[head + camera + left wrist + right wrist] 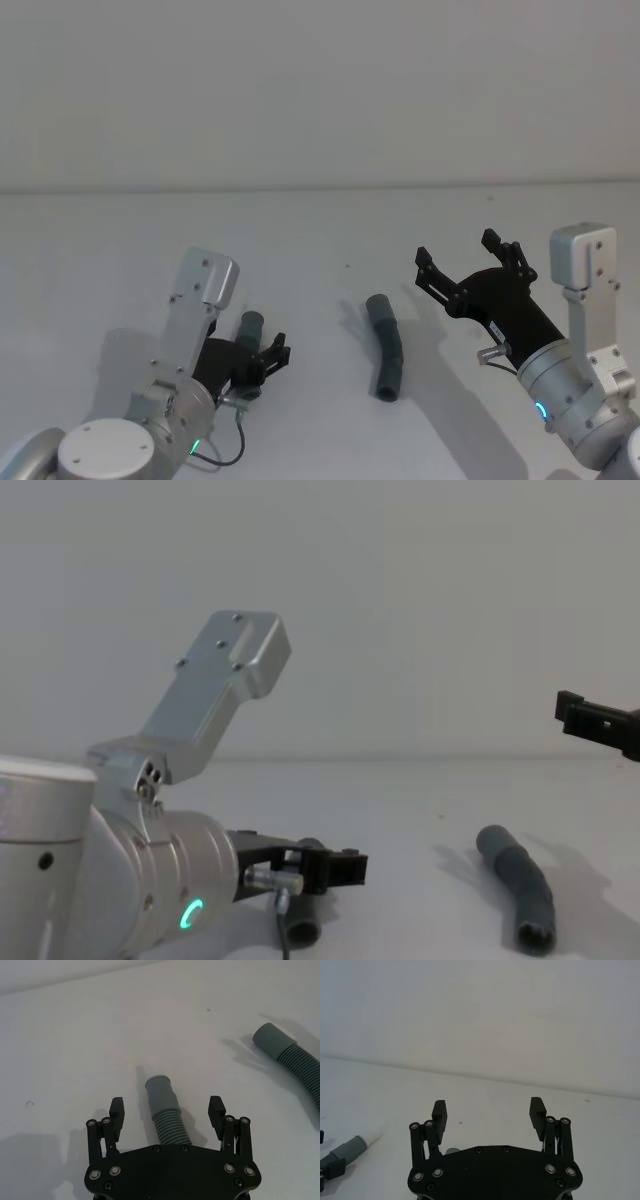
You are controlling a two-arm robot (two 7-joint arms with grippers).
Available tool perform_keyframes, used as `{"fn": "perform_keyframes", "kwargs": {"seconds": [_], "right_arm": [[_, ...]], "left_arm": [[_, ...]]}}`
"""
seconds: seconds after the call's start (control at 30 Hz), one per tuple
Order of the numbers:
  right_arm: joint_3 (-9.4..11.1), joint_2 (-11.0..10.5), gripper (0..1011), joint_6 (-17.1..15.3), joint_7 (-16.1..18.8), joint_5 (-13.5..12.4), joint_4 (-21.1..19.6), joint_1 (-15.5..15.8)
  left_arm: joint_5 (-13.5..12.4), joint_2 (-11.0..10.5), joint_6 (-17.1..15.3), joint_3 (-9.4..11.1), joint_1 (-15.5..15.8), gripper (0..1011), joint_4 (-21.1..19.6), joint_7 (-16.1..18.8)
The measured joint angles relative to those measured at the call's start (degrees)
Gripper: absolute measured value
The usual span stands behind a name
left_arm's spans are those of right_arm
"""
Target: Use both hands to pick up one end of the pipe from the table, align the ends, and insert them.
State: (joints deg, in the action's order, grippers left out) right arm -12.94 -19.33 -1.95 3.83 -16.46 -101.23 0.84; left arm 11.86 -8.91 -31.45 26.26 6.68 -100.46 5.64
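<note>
The left tool is low over the white surface, fingers spread wide on both sides of one grey pipe piece, not touching it. The other pipe piece lies in the middle. The right tool hangs higher, spread wide too.

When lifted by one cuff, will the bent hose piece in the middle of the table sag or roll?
The hose piece probably sags slightly, since its ribbed middle looks flexible. Its bend likely stops rolling. The smooth cuff may slip.
</note>
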Motion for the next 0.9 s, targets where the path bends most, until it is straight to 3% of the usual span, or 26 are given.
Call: {"fn": "perform_keyframes", "kwargs": {"seconds": [0.9], "right_arm": [[0.0,0.0,1004,0.0,0.0,0.0,0.0,0.0]], "left_arm": [[-0.2,-0.7,-2.1,-0.6,0.1,988,0.8,-2.5]]}}
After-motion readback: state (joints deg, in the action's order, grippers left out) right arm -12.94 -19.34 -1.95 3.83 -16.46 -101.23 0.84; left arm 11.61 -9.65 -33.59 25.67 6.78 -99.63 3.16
